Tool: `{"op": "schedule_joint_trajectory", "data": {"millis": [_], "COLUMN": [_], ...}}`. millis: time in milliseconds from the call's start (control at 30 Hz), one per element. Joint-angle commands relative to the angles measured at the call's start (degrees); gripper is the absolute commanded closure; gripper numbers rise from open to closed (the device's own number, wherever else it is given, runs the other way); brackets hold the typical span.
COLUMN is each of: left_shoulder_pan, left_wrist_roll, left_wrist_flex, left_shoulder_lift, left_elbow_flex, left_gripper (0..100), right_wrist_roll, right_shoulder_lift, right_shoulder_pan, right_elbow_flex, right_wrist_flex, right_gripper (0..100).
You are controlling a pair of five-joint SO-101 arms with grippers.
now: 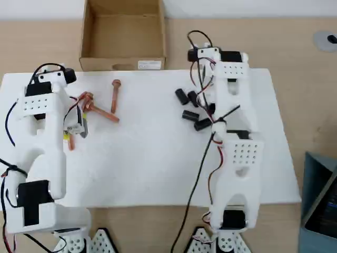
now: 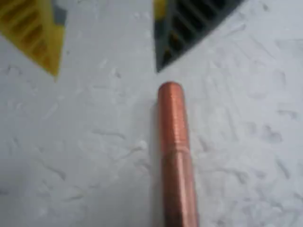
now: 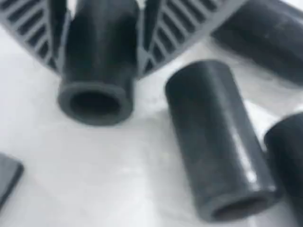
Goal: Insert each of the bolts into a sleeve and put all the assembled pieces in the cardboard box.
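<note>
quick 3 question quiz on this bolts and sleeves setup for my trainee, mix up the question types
1. True or false: the cardboard box already holds an assembled piece.
2. What sits between the fingers of the right gripper? A a copper bolt; B a black sleeve; C nothing.
3. Fill in: the left gripper is ___, just beyond the tip of a copper bolt lying on the white sheet.
Key: 1 false. 2 B. 3 open.

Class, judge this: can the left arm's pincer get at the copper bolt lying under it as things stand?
Probably yes. The left pincer hangs open just above the bolt, with nothing between them on the white mat.
</note>
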Motion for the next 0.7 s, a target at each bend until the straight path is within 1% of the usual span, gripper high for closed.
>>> {"op": "schedule_joint_trajectory", "data": {"millis": [0,200,333,467,600,667], "left_shoulder_pan": [0.00,0.00,-0.44,1.49,5.45,7.91], "left_wrist_roll": [-0.18,-0.09,-0.18,-0.09,0.00,0.18], "left_wrist_flex": [0.35,0.44,1.58,8.97,15.12,17.23], "left_shoulder_lift": [-0.31,-0.40,-0.84,0.13,3.38,6.11], "left_elbow_flex": [-2.20,0.18,-1.05,-9.58,-22.33,-29.19], "left_gripper": [85,86,86,86,86,89], "right_wrist_roll": [0.79,0.79,0.79,0.70,2.29,3.43], "right_shoulder_lift": [0.84,-4.79,-10.24,-16.84,-23.52,-25.80], "right_shoulder_pan": [0.22,0.31,0.22,1.54,3.03,4.00], "right_elbow_flex": [-0.13,-7.52,-13.85,-11.03,-3.47,0.22], "right_wrist_flex": [-0.26,6.95,13.19,13.54,13.54,13.45], "right_gripper": [98.7,98.7,98.7,98.7,98.7,98.7]}}
